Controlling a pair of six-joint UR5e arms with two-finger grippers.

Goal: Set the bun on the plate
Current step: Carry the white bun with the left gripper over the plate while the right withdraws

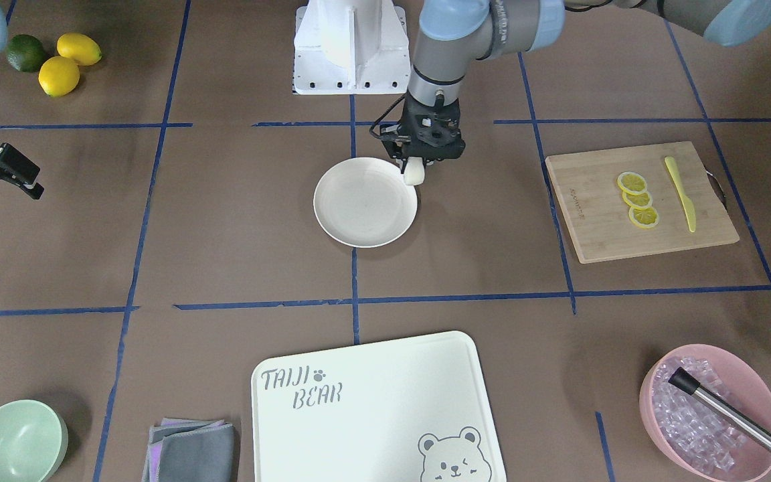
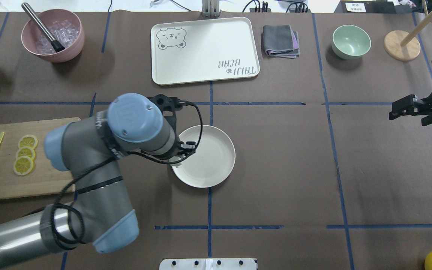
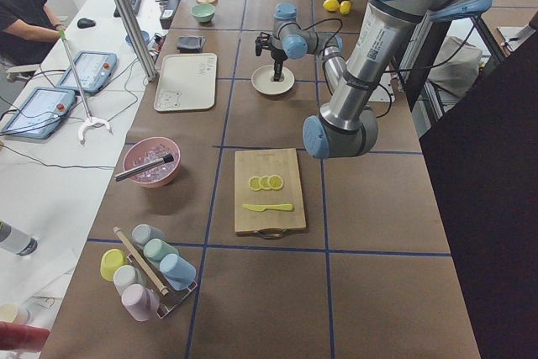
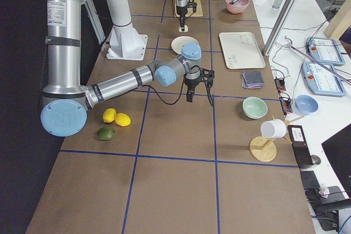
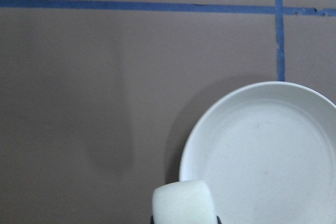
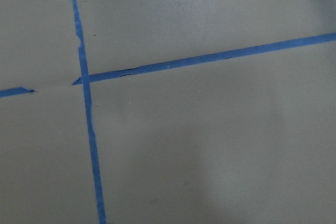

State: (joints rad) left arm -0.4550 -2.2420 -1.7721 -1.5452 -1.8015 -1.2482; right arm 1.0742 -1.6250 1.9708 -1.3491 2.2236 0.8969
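The left gripper (image 1: 415, 165) grips the small smooth white bun (image 1: 413, 174) between its fingers, at the near rim of the round off-white plate (image 1: 365, 204). The carrying step looks nearly done; next it should move toward the plate's middle, lower, then release. The right gripper (image 2: 396, 109) is idle; its fingers are apart

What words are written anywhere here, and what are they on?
"TAIJI BEAR": printed on the white board, near a drawn bear face.
Small mark on the wooden cutting board: too small to read.
White label beyond the table's far edge: too blurred to read.
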